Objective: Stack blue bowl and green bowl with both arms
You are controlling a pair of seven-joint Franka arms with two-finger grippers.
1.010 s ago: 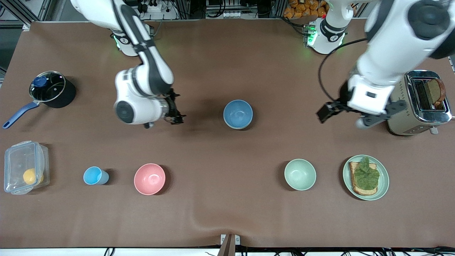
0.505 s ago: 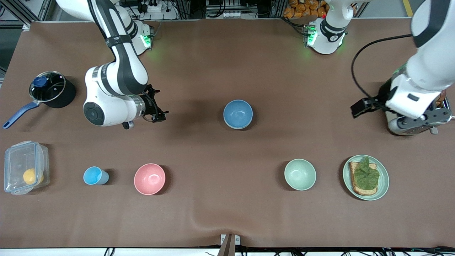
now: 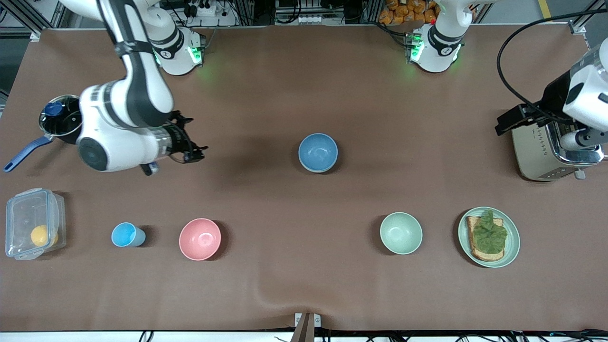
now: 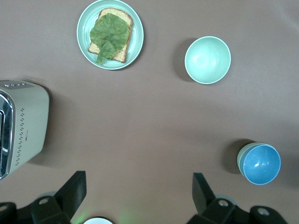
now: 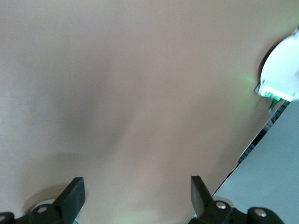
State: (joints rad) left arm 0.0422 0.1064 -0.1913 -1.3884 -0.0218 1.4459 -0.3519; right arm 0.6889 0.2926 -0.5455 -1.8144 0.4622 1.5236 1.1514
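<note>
On the brown table (image 3: 304,85) both arms have drawn away from the middle within the last second. The right gripper (image 3: 192,153) has gone from near the blue bowl (image 3: 318,152) toward the right arm's end, and is now over the table between the black pot (image 3: 66,118) and the blue bowl. Its fingers are wide apart and hold nothing. The left gripper (image 4: 138,183) has moved toward the left arm's end, up beside the toaster (image 3: 546,152), also spread wide and empty. The blue bowl is in the middle of the table and sits inside the green bowl (image 4: 240,157), whose pale rim shows under it. I judge the stack is done and the arms are retreating. The mint bowl (image 3: 401,232), nearer to the front camera than the blue bowl, is untouched.
</note>
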